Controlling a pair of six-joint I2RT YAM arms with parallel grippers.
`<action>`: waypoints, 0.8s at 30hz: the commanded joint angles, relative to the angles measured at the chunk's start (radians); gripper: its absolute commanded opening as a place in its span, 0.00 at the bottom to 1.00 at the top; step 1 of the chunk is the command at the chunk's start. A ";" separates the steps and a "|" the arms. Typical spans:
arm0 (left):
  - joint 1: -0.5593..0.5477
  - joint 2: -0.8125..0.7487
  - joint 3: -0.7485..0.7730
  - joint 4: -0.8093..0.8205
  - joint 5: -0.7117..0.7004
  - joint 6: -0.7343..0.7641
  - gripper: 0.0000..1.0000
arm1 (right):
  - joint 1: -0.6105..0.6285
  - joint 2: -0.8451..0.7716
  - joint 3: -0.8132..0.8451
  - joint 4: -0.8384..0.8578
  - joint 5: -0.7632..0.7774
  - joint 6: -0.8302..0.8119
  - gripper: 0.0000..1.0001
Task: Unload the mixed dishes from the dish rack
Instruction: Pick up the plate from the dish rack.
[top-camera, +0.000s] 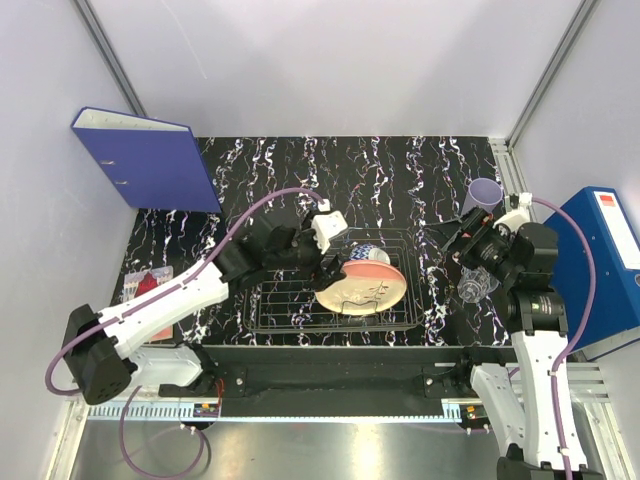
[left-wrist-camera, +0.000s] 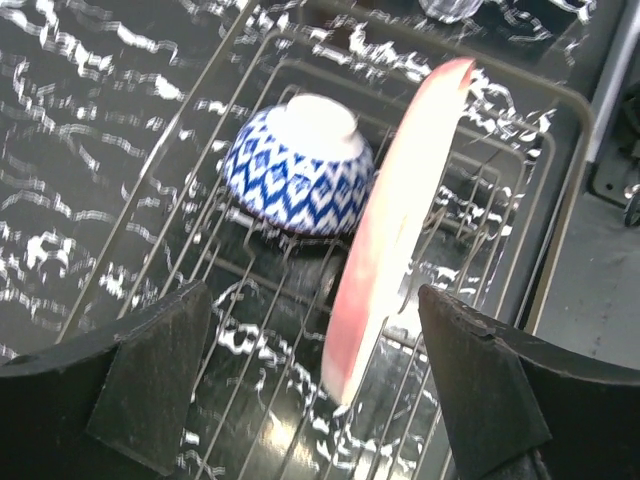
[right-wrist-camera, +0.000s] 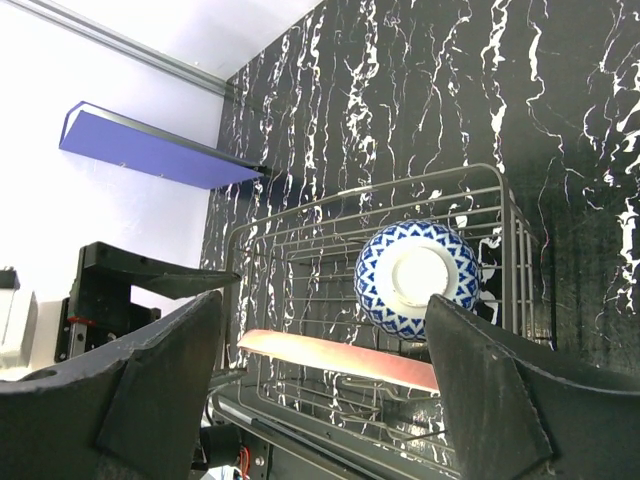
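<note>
Since the large pink plate (left-wrist-camera: 410, 200) leans on edge in the dish rack (top-camera: 285, 305), my left hand (left-wrist-camera: 315, 300) faces its rim, wide open and empty.

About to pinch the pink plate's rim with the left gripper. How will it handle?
The plate looks rigid and glossy, so it may slip in a rim pinch. It stands tilted on edge in the rack, so a nudge would probably tip it, perhaps onto the bowl.
</note>
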 joint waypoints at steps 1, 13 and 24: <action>-0.027 0.044 -0.001 0.089 0.044 0.024 0.86 | 0.008 0.008 -0.020 0.059 -0.043 0.004 0.89; -0.040 0.084 -0.016 0.109 0.110 0.018 0.63 | 0.008 0.002 -0.036 0.065 -0.048 0.004 0.89; -0.041 0.140 -0.026 0.103 0.158 0.014 0.32 | 0.008 0.011 -0.046 0.070 -0.046 0.003 0.89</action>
